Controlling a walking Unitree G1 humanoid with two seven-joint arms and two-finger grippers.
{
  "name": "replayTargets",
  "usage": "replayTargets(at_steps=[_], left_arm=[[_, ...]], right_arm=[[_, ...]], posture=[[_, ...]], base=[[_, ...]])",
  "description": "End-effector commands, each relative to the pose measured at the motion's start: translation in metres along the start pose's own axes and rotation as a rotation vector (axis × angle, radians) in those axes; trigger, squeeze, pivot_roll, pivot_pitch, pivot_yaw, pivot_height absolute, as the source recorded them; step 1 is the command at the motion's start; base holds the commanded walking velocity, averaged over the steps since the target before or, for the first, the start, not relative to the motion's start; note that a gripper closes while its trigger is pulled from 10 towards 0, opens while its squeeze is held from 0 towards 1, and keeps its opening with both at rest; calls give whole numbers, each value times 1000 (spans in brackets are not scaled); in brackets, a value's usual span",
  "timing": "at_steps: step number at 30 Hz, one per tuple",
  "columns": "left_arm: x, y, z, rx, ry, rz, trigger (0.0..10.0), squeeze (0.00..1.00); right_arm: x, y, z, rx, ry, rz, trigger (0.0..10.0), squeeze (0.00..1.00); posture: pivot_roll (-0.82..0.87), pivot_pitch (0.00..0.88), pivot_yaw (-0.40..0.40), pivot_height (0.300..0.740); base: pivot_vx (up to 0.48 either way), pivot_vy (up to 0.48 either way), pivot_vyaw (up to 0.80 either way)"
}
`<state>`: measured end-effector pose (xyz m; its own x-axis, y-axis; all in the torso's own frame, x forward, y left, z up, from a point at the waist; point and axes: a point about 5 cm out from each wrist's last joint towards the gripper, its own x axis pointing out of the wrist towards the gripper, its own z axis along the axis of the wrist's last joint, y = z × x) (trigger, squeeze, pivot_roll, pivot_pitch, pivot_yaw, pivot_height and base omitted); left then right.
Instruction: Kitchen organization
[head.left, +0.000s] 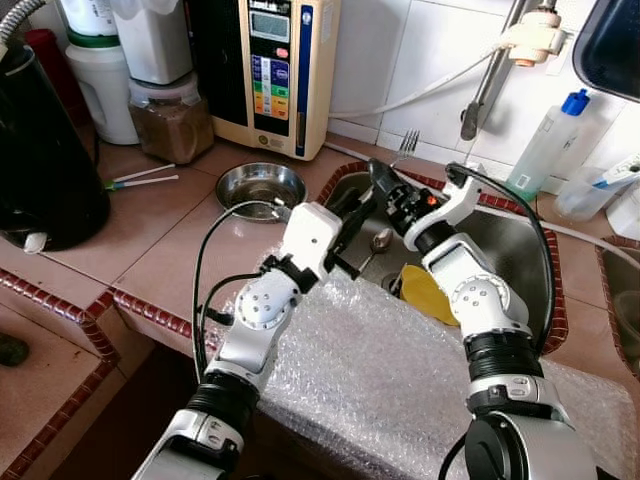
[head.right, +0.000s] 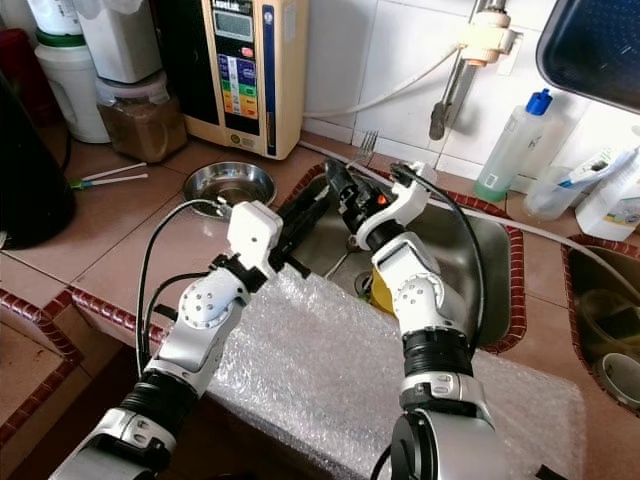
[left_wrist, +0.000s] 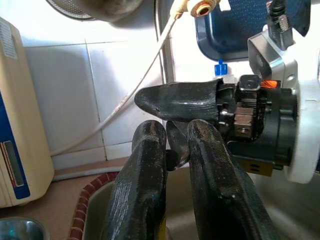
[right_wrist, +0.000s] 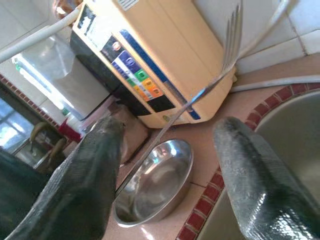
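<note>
Fork (head.left: 405, 145): thin, silver, tilted with tines up. Its handle slants down between the spread fingers of the right gripper (head.left: 378, 175); can't tell if it touches either finger. Steel bowl (head.left: 262, 187): round, shiny, upright, looks empty, on the tiled counter just beside the sink rim, to the left of the left gripper (head.left: 352, 215) and apart from it. Spoon (head.left: 381, 240): metal, lying in the sink below both grippers, bowl end toward the right gripper.
</note>
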<state>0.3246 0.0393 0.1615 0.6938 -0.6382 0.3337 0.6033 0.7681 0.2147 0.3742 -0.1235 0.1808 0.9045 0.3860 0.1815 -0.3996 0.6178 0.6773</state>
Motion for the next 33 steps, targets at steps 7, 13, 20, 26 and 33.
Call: replayTargets(at_steps=[7, 13, 20, 26, 33], left_arm=[[4, -4, 6, 3, -30, -17, 0, 0], [3, -4, 5, 5, -27, -20, 0, 0], [3, -4, 5, 4, -26, -18, 0, 0], [3, -4, 5, 3, -25, -17, 0, 0], [3, -3, 5, 13, -29, -15, 0, 0]], right_arm=[[1, -9, 7, 0, -19, -68, 0, 0], [2, -10, 4, 42, -9, -70, 0, 0], [2, -11, 3, 40, -3, -80, 0, 0], [1, -16, 4, 17, -7, -102, 0, 0], [-1, -20, 10, -32, -22, -124, 0, 0]], posture=[[24, 0, -60, 740], [26, 0, -60, 740], [26, 0, -59, 740], [25, 0, -60, 740], [24, 0, -60, 740]], base=[[0, 0, 0], [0, 0, 0], [0, 0, 0], [0, 0, 0], [0, 0, 0]])
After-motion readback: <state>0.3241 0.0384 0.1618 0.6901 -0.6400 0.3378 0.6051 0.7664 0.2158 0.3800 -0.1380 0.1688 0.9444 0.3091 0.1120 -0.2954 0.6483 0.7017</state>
